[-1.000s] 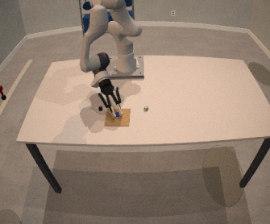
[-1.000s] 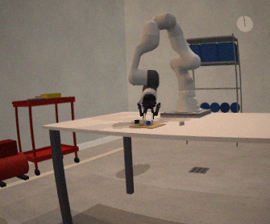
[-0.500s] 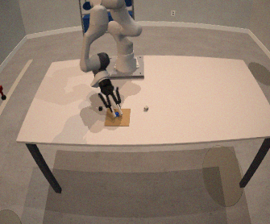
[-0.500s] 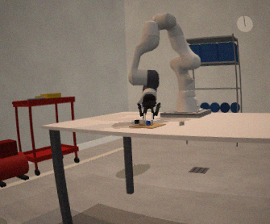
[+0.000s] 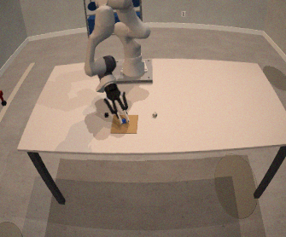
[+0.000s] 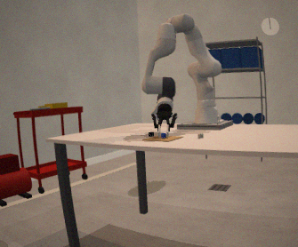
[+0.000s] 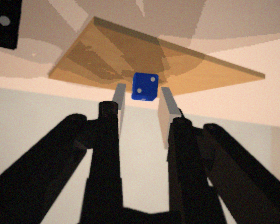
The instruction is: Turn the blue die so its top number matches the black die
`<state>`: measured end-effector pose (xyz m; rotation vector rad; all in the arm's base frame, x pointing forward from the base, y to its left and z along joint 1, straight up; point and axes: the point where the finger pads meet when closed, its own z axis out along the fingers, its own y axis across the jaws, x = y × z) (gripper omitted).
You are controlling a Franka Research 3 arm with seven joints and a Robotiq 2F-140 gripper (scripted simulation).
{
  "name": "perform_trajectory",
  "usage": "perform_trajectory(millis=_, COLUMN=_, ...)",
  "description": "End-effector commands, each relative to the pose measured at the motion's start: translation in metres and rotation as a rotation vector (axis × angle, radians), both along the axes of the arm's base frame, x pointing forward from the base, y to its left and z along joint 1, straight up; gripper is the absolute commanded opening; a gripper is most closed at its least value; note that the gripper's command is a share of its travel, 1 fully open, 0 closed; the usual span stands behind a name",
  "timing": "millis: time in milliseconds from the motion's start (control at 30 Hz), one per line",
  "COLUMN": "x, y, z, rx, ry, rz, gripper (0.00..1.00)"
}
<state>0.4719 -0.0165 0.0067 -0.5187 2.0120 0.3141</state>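
Note:
The blue die rests on the tan mat, near the mat's edge closest to the wrist camera. My gripper is low over it, with one finger on each side of the die. In the wrist view a narrow gap shows between each finger pad and the die, so the gripper is open and holds nothing. The die face turned to the wrist camera shows two pips. The black die lies on the table just left of the mat.
A small white die lies on the table to the right of the mat. The robot base stands at the back of the table. A red cart stands on the floor off to the left.

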Motion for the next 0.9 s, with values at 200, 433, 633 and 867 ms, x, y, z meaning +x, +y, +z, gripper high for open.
perform_trajectory(millis=200, x=-0.018, y=-0.011, z=0.012, rx=-0.001, ry=-0.004, rz=-0.001, gripper=0.21)
perform_trajectory(millis=433, x=-0.035, y=-0.02, z=0.022, rx=-0.001, ry=-0.004, rz=-0.001, gripper=0.21)
perform_trajectory(millis=633, x=-0.037, y=-0.022, z=0.024, rx=-0.001, ry=-0.004, rz=-0.001, gripper=0.21)
perform_trajectory(millis=867, x=-0.037, y=-0.022, z=0.03, rx=-0.001, ry=-0.004, rz=-0.001, gripper=0.21)
